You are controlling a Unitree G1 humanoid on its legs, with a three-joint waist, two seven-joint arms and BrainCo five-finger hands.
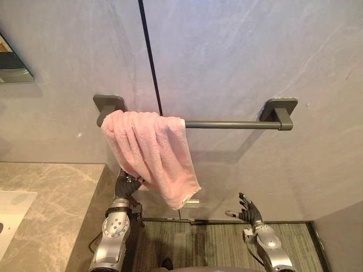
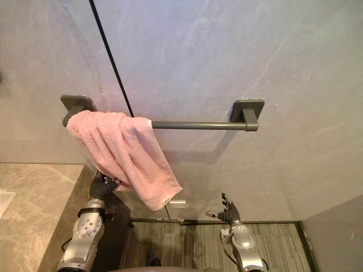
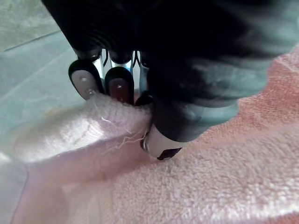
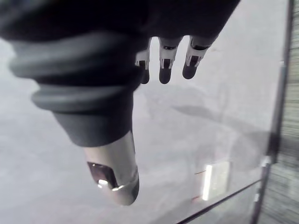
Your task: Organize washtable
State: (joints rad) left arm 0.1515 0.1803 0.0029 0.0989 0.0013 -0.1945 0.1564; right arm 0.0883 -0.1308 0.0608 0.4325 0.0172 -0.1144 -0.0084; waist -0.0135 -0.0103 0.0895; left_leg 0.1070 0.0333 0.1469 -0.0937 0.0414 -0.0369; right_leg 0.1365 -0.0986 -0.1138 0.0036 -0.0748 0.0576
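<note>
**Counter** (image 1: 57, 187): veined stone, far left.

**Left hand** (image 1: 126, 186): raised beside the counter's edge. A fold of the cloth's lower left edge is pinched between curled fingers (image 3: 119, 88) and thumb.

**Towel** (image 1: 150, 150): pink terry, bunched over the left end of the rail and hung slantwise, its free corner lowest. It is judged light, soft and limp (not fragile). It can be expected to sag, follow any pull and slide along smooth metal. A hem or corner is best pinched, and the free lower corner is suggested for a second hold. No label, brand or writing can be read.

**Rail** (image 1: 227, 124): dark bar on two wall brackets, bare along its right half.

**Right hand** (image 1: 248, 212): low, near the wall, well apart from the cloth. Its fingers are spread and relaxed, and nothing is held.
</note>
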